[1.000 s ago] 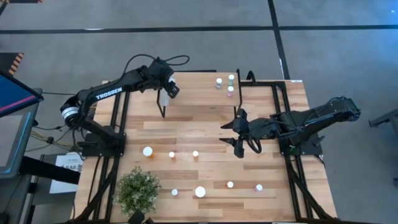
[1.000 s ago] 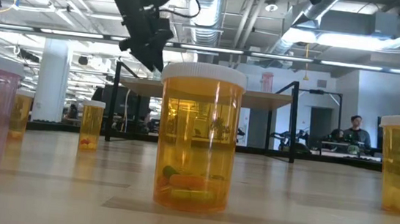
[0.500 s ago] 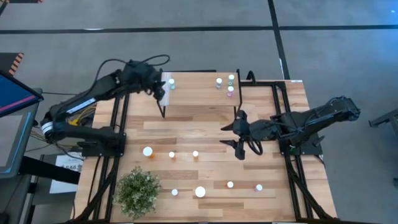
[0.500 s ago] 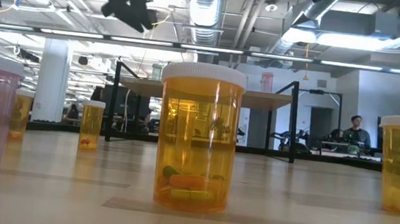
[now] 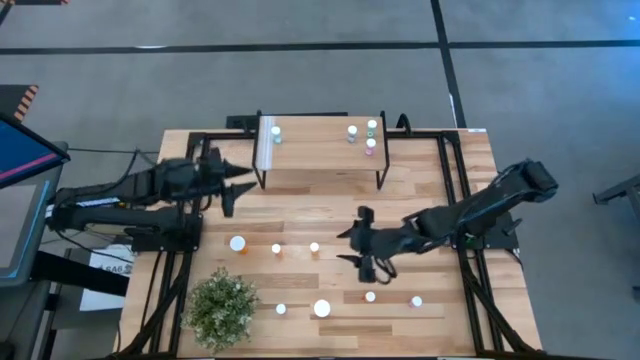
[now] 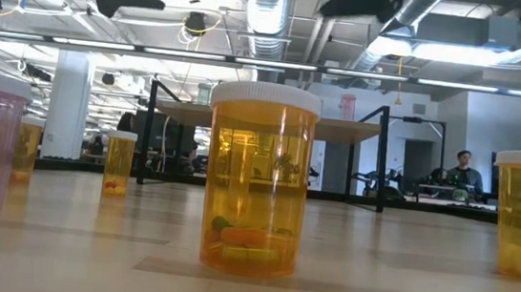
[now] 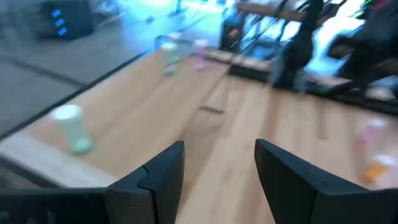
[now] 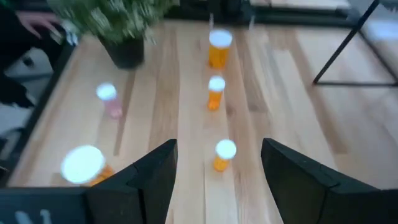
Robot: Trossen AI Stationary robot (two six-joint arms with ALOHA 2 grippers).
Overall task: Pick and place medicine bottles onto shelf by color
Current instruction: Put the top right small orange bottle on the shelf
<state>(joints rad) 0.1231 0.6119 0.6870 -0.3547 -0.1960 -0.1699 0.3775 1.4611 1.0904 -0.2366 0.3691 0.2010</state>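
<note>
Since a second ago the left gripper [image 5: 238, 186] has drawn back off the shelf [image 5: 320, 150] to its left side, fingers spread and empty, leaving a teal bottle [image 5: 276, 132] upright by the white strip. Meanwhile the right gripper [image 5: 352, 246], fingers spread, has moved toward the upright orange bottles [image 5: 314, 247] on the table [image 5: 300, 215].

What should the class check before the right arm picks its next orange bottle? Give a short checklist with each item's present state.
1. Right gripper open and empty: ok.
2. Orange bottle lined up between the jaws: ok.
3. That bottle upright, cap on: ok.
4. Left gripper open, out of the way to the left of the shelf: ok.
5. Free space on the shelf between the teal bottle and the group at the other end: ok.
6. An orange group started on the shelf: not ok.
</note>
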